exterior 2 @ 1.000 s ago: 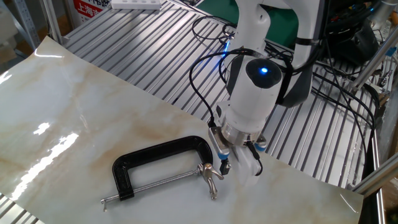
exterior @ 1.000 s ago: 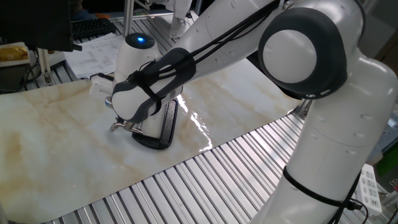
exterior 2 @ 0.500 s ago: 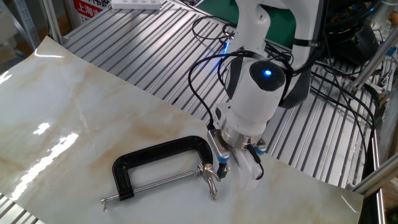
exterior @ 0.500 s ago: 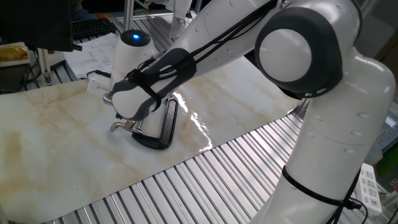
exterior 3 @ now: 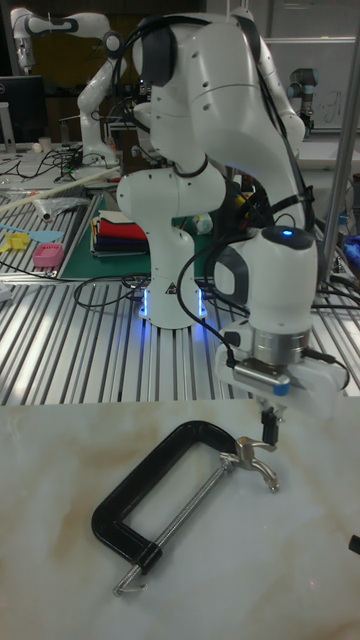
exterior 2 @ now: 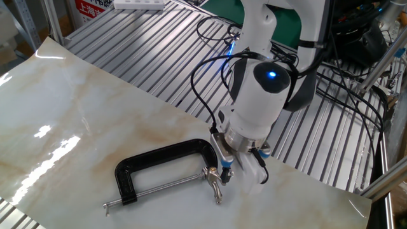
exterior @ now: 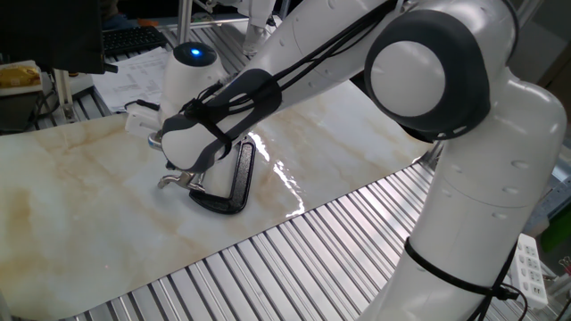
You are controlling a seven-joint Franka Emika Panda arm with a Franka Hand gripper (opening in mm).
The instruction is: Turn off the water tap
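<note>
Black and shaped like a C, the clamp [exterior 2: 162,165] lies flat on the table [exterior 2: 76,121]. Its thin silver rod ends in a little winged handle. I cannot tell if the tool [exterior 2: 224,173] above it is spread.

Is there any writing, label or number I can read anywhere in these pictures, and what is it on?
Red sign at the top edge of the other fixed view: white characters, cut off and too blurred to read.
Papers behind the marble board: printed lines, too small to read.
Small mark on the robot's base in the tall view: too small to read.
C-clamp and gripper: no writing visible.
</note>
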